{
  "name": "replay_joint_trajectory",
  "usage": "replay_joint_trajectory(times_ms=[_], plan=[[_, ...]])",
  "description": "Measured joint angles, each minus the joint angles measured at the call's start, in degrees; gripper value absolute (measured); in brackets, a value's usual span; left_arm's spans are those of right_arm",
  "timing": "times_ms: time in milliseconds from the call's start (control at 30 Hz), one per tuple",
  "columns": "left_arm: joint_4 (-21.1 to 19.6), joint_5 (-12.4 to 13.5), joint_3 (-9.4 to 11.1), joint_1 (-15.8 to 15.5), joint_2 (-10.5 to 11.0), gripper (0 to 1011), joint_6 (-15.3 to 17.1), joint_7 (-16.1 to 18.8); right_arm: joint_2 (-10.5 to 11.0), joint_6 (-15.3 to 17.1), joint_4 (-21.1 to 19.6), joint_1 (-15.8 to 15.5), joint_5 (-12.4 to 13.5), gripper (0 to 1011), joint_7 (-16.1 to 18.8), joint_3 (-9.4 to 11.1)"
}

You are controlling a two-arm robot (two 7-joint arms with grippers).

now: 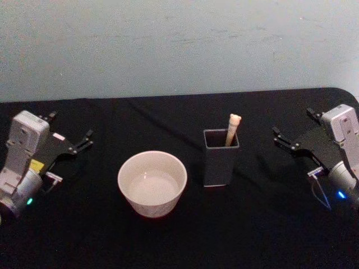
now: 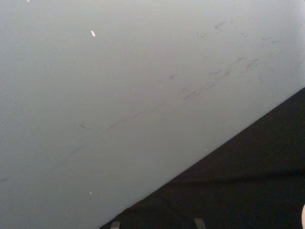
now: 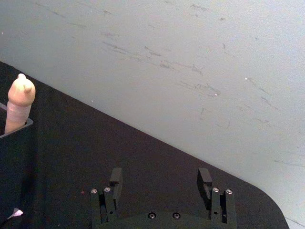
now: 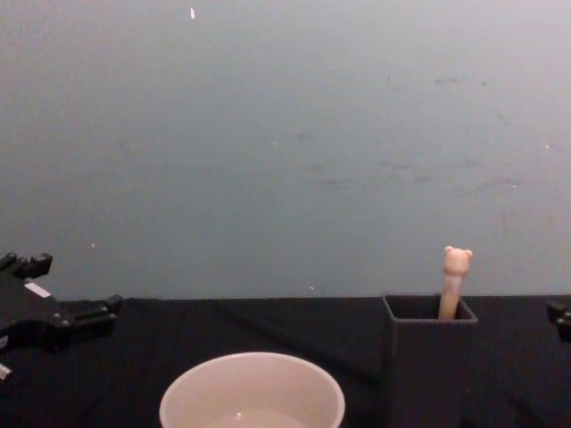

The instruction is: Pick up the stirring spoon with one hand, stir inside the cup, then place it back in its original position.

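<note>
The stirring spoon (image 1: 233,129) stands in the dark grey square holder (image 1: 220,162), its original position, with only the beige bear-topped handle showing (image 4: 455,281) (image 3: 20,99). The wide cream cup (image 1: 152,206) sits left of the holder (image 4: 428,370), a short gap apart, and its rim (image 4: 252,364) shows in the chest view. My left gripper (image 1: 86,140) rests open at the table's left side, well away from the cup. At the right side my right gripper (image 1: 293,123) is open too, fingers (image 3: 116,175) spread with nothing between them, the holder (image 3: 14,157) off to its side.
A black cloth (image 1: 252,235) covers the table, with bare room in front of the cup and holder and between them and each arm. A pale scuffed wall (image 4: 285,134) rises behind the table's far edge. The table's far right corner is rounded.
</note>
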Motion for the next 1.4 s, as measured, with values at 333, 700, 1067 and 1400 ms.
replay_joint_trajectory(times_ms=[333,700,1067,1400], plan=[[0.00,0.00,0.00,0.00,0.00,1001,0.00,0.00,0.00,0.00,0.00,0.00,0.00,1000,0.00,0.00],[0.00,0.00,0.00,0.00,0.00,1001,0.00,0.00,0.00,0.00,0.00,0.00,0.00,1000,0.00,0.00],[0.00,0.00,0.00,0.00,0.00,1001,0.00,0.00,0.00,0.00,0.00,0.00,0.00,1000,0.00,0.00],[0.00,0.00,0.00,0.00,0.00,1001,0.00,0.00,0.00,0.00,0.00,0.00,0.00,1000,0.00,0.00]])
